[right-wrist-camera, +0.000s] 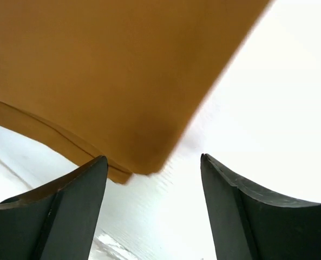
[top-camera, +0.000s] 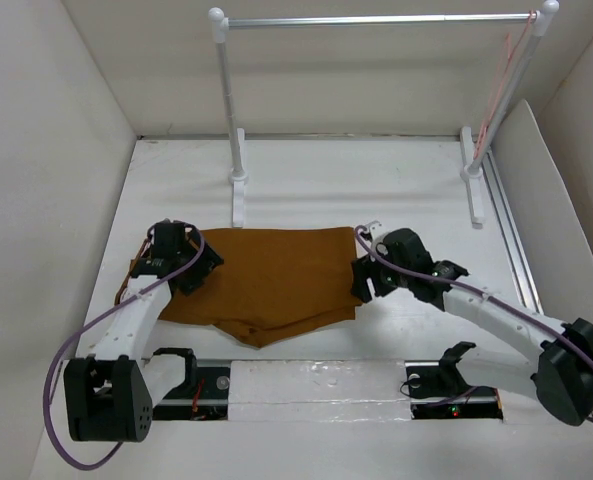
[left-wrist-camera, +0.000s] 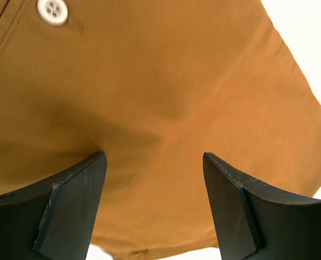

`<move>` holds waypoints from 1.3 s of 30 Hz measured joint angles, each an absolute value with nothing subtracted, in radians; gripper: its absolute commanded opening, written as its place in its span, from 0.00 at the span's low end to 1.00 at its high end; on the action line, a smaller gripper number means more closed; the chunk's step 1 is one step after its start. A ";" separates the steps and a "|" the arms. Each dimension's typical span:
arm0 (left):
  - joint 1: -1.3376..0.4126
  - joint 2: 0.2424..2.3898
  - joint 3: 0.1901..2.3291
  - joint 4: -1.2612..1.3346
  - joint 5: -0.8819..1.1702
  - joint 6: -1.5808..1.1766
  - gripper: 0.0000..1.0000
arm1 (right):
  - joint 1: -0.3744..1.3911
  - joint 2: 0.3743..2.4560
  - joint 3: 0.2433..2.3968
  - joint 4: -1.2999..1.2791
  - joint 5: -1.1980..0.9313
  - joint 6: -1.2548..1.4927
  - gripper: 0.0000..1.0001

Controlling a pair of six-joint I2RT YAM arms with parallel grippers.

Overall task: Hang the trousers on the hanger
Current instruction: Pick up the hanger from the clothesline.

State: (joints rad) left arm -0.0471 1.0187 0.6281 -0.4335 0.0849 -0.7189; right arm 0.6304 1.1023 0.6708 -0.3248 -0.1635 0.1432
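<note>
The rust-brown trousers lie folded flat on the white table between my two arms. My left gripper hovers at their left edge, and in the left wrist view it stands open over the cloth, near a white button. At the trousers' right edge my right gripper is also open; its wrist view shows bare table between the jaws and a folded cloth corner just ahead. The thin pink hanger hangs at the right end of the rail.
A silver rail on two white posts stands across the back of the table. White walls enclose the left, right and far sides. A metal track runs along the right edge.
</note>
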 measured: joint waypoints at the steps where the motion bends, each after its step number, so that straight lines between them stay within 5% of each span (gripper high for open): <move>1: -0.039 1.038 0.628 -0.416 0.095 -0.723 0.67 | 0.622 1.113 0.648 -0.329 -0.165 0.148 0.72; 11: -0.031 1.148 0.632 -0.380 0.143 -0.794 0.60 | 0.540 1.232 0.688 -0.452 -0.186 0.096 0.78; 12: -0.038 1.125 0.654 -0.392 0.134 -0.795 0.41 | 0.543 1.208 0.739 -0.497 -0.179 0.083 0.75; 13: -0.049 1.091 0.697 -0.399 0.123 -0.794 0.41 | 0.543 1.168 0.810 -0.517 -0.171 0.070 0.75; 15: -0.072 1.042 0.783 -0.398 0.104 -0.787 0.09 | 0.531 1.114 0.975 -0.577 -0.176 0.032 0.57; 16: -0.078 1.024 0.831 -0.391 0.100 -0.785 0.01 | 0.517 1.097 1.076 -0.588 -0.184 0.009 0.13; 17: -0.084 1.010 0.876 -0.379 0.100 -0.772 0.00 | 0.493 1.087 1.182 -0.590 -0.192 -0.014 0.00; 18: -0.087 1.001 0.915 -0.363 0.107 -0.760 0.00 | 0.463 1.087 1.296 -0.605 -0.201 -0.027 0.00; 23: -0.105 1.040 1.039 -0.317 0.141 -0.705 0.00 | 0.226 1.156 1.749 -0.614 -0.208 -0.113 0.07; 28: -0.355 1.275 1.325 -0.381 -0.050 -0.601 0.00 | -0.123 1.346 2.032 -0.630 -0.316 -0.134 0.63; 33: -0.664 1.475 1.601 -0.404 -0.287 -0.501 0.19 | -0.285 1.582 2.078 -0.629 -0.406 -0.102 0.70; 36: -0.759 1.449 1.534 -0.404 -0.308 -0.483 0.36 | -0.318 1.706 2.059 -0.645 -0.452 -0.081 0.70; 39: -0.759 1.389 1.390 -0.392 -0.295 -0.498 0.38 | -0.321 1.787 2.060 -0.652 -0.487 -0.080 0.70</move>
State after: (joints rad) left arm -0.7589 1.3891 1.3903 -0.3916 -0.2951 -0.4980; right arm -0.3214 1.7870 2.0602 -0.6518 -0.4866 -0.0803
